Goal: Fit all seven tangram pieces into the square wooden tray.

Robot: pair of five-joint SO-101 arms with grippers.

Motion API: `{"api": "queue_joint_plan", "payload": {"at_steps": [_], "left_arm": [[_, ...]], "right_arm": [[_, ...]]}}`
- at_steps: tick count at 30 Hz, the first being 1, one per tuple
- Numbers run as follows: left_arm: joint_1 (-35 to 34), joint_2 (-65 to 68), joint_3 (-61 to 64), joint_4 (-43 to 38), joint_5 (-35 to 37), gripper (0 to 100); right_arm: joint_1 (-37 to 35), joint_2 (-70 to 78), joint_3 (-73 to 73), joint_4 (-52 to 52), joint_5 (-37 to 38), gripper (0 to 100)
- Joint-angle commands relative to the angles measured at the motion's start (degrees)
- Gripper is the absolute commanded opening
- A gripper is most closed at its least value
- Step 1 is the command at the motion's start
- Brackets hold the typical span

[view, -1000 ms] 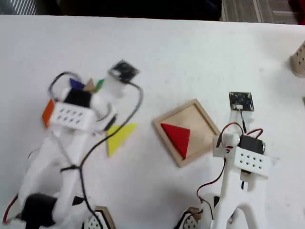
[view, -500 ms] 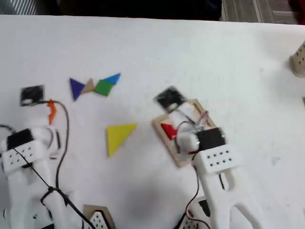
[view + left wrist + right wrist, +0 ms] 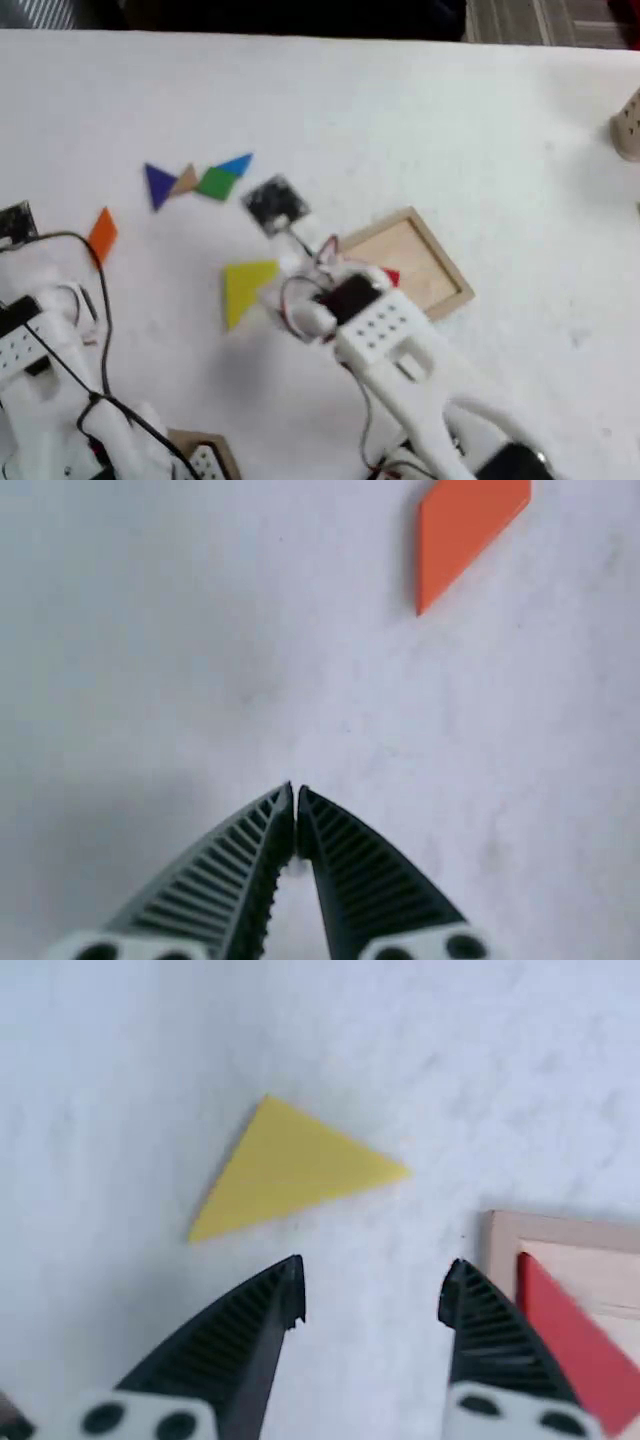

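On the worktop, at about 9 o'clock from the square wooden tray [image 3: 418, 262], lay the yellow triangle [image 3: 247, 284], and the coming grasp seemed to turn on it. The right claw [image 3: 375, 1290] hung just short of it, wide open and holding nothing. In the right wrist view the triangle's long edge faced the fingertips and ran roughly crosswise to the reach. The piece sat off-centre, more before one finger than the other. From overhead that long edge ran from 1 o'clock to 7 o'clock. My guess was that the claw needed a slight shift sideways before closing.

The right arm [image 3: 375, 330] was much the nearer to the yellow triangle. The left claw [image 3: 296, 802] was closed tight on nothing, over bare worktop near the orange piece [image 3: 467, 535].

Overhead, the right arm covered the tray's 9 o'clock corner and most of the red triangle [image 3: 391, 277] inside it, and the wrist hid its own fingers. Four small pieces, purple [image 3: 157, 183], tan [image 3: 185, 180], green [image 3: 217, 183] and blue [image 3: 237, 164], lay clustered at 11 o'clock from the yellow triangle.
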Motion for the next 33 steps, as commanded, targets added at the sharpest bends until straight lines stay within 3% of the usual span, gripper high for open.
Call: {"api": "queue_joint_plan", "payload": {"at_steps": [1,10,15,25,33], "left_arm": [[0.13,-1.80,1.58,-4.66,0.62,2],[2.07,-1.89,2.02,-5.10,0.62,2],[2.24,-1.89,2.02,-5.10,0.62,2],[3.21,-1.89,2.81,-5.19,0.26,2],[3.21,-1.89,2.73,-5.19,0.44,2]], "right_arm": [[-1.71,8.04,-3.25,-9.45,-8.70,22.3],[-2.24,35.74,-25.14,-4.70,-21.89,23.7],[-3.91,46.64,-39.30,7.34,-29.01,42.6],[-9.45,56.92,-55.38,13.23,-29.10,40.5],[-9.54,50.86,-57.67,21.14,-28.92,40.6]]}}
